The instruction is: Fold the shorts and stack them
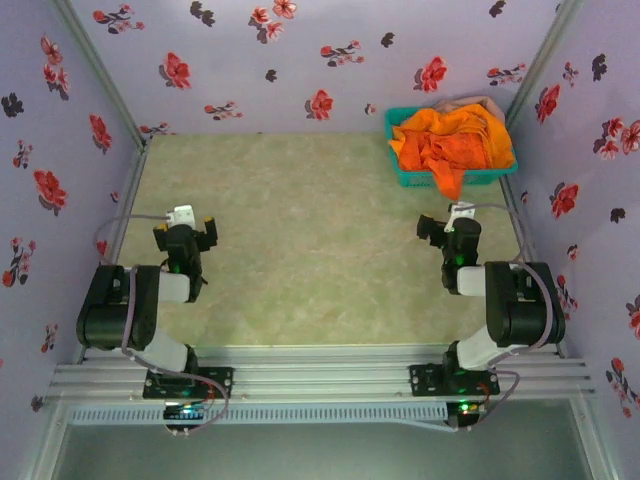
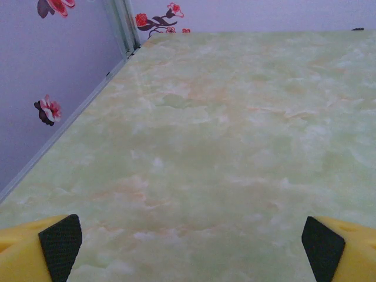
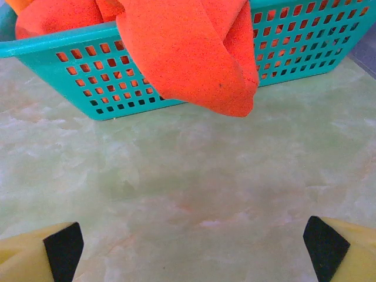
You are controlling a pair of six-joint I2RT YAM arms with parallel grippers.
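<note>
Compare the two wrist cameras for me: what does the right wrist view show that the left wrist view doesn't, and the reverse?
Right wrist view: the teal basket just ahead, with orange shorts spilling over its near rim. Left wrist view: the flowered purple wall and a metal corner post at the edge of the tabletop. Shared: the same green marbled surface below each camera, and the right gripper and left gripper both open, with nothing between their fingers.

2 black-and-white arms (image 1: 130, 305), grey cables (image 1: 130, 217), yellow fingers (image 2: 23, 252) with black pads (image 2: 59, 244).
</note>
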